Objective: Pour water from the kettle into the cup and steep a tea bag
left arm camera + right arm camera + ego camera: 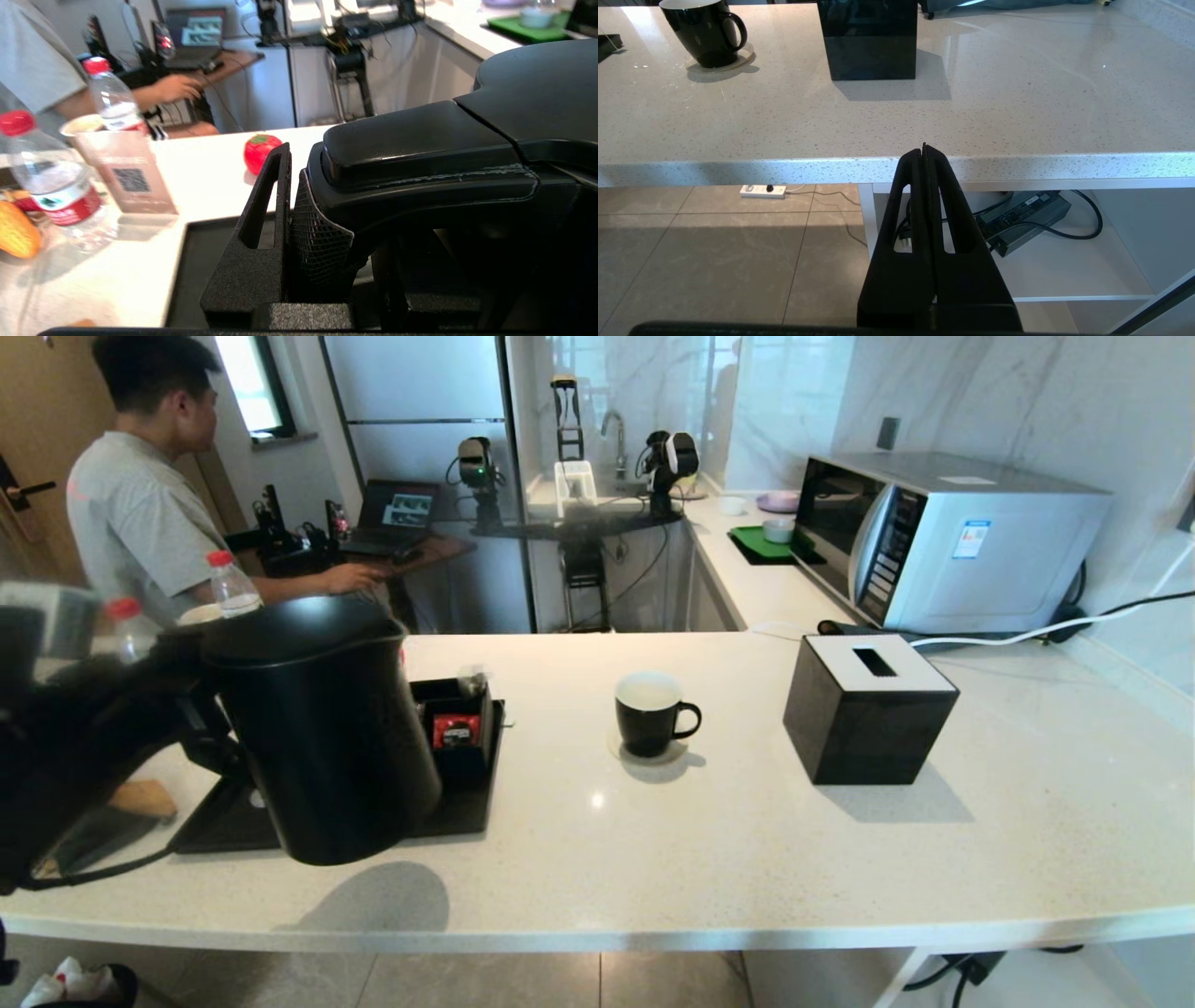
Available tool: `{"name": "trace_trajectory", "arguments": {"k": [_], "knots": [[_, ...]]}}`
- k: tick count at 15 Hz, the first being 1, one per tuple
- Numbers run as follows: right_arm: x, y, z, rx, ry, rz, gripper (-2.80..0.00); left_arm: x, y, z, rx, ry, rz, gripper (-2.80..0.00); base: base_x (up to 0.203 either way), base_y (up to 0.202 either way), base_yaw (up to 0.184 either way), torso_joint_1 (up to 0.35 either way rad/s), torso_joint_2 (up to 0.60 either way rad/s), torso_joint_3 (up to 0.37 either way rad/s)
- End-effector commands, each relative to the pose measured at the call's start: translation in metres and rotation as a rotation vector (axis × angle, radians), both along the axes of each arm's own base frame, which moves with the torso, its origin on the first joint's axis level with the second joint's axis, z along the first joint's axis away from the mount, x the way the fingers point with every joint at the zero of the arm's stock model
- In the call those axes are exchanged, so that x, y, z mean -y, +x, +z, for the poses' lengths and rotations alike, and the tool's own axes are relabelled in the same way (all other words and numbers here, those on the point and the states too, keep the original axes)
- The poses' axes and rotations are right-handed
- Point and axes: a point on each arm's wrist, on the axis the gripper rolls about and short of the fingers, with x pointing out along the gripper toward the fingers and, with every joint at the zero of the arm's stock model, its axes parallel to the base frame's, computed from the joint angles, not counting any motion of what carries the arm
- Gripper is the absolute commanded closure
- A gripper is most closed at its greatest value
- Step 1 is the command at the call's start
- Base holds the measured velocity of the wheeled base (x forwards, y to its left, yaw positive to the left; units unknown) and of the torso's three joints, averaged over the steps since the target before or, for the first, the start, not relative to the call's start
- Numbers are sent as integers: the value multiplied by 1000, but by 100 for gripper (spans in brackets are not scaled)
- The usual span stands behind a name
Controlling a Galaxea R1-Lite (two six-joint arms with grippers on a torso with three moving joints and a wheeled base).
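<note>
The kettle [322, 728] is a large matte black jug with a flat black lid, standing far taller than the cup. It is upright at the left of the counter, lifted over a black tray, its shadow falling on the near counter. Its thick loop handle points left and is clamped at the top. The cup [649, 714] is a small black mug, white inside, upright on a round coaster at mid-counter, well right of the kettle, its ear handle pointing right. The tea bag cannot be made out.
</note>
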Motion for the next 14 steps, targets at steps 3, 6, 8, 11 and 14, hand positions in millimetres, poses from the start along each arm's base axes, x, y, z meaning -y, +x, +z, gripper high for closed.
{"name": "trace_trajectory", "arguments": {"k": [3, 6, 8, 11, 14], "knots": [[0, 0, 0, -1, 0, 0, 0, 23, -5, 23, -9, 40, -30, 0, 0, 0, 0, 0, 0, 0], [0, 0, 0, -2, 0, 0, 0, 43, 1, 37, -14, 45, -49, 0, 0, 0, 0, 0, 0, 0], [0, 0, 0, -1, 0, 0, 0, 56, 4, 41, -34, 45, -49, 0, 0, 0, 0, 0, 0, 0], [0, 0, 0, -1, 0, 0, 0, 70, 6, 39, -67, 47, -39, 0, 0, 0, 0, 0, 0, 0], [0, 0, 0, -1, 0, 0, 0, 88, 10, 34, -87, 68, -3, 0, 0, 0, 0, 0, 0, 0]]}}
